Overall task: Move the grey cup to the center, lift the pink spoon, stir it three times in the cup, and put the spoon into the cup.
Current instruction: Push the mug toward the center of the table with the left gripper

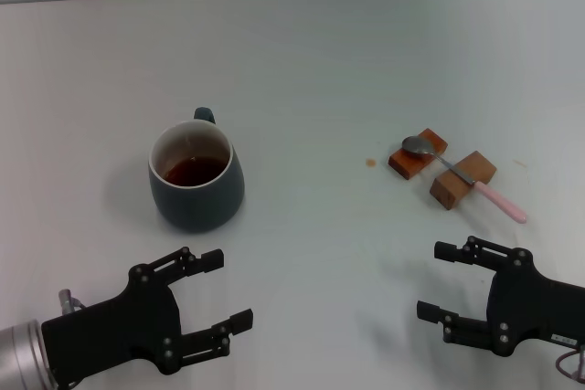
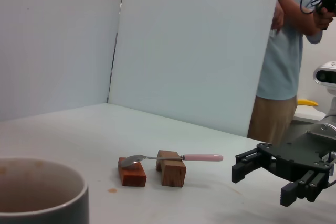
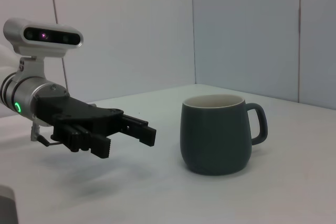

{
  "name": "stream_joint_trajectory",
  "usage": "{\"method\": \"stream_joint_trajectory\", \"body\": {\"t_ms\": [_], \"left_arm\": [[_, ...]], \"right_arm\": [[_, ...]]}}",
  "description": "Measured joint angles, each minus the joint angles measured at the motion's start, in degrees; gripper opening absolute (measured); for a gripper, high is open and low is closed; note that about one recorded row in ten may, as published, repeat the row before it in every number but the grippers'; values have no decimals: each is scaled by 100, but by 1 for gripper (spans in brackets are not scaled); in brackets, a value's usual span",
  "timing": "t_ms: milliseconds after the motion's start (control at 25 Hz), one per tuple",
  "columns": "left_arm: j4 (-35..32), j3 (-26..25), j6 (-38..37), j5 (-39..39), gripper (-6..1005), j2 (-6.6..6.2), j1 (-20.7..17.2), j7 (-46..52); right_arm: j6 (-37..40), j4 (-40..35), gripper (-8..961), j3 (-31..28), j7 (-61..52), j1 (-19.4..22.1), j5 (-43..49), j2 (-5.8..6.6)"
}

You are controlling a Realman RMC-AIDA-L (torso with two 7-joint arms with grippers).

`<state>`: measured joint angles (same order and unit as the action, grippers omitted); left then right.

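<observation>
The grey cup (image 1: 196, 178) stands left of the table's middle, with dark liquid inside and its handle pointing away from me. At the right, the pink spoon (image 1: 468, 180) lies across two wooden blocks (image 1: 418, 154), bowl toward the far left and pink handle toward me. My left gripper (image 1: 227, 289) hovers open in front of the cup, a short way from it. In front of the spoon, my right gripper (image 1: 436, 280) is open too and holds nothing. The left wrist view shows the cup's rim (image 2: 44, 195), the spoon (image 2: 178, 157) and the right gripper (image 2: 262, 182). The right wrist view shows the cup (image 3: 218, 132) and the left gripper (image 3: 128, 140).
The second block (image 1: 462, 180) carries the spoon's neck. A small brown spot (image 1: 370, 163) marks the white table left of the blocks. White panels wall the table's far side, and a person (image 2: 286, 61) stands beyond the right edge.
</observation>
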<state>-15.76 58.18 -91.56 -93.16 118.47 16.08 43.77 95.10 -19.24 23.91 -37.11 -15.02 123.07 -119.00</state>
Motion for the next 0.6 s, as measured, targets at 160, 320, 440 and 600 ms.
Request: {"method": "stream_joint_trajectory", "body": {"t_ms": [160, 320, 440, 600], "left_arm": [[3, -1, 9, 0, 803, 0, 0, 0], [3, -23, 13, 0, 801, 0, -4, 0], [6, -35, 16, 6, 800, 1, -6, 2], [11, -34, 32, 11, 799, -8, -16, 39]], "right_arm": [[0, 0, 755, 0, 2, -1, -3, 0], [0, 0, 755, 0, 3, -1, -3, 0], [0, 5, 755, 0, 5, -1, -3, -4], [12, 8, 756, 0, 7, -1, -3, -8]]}}
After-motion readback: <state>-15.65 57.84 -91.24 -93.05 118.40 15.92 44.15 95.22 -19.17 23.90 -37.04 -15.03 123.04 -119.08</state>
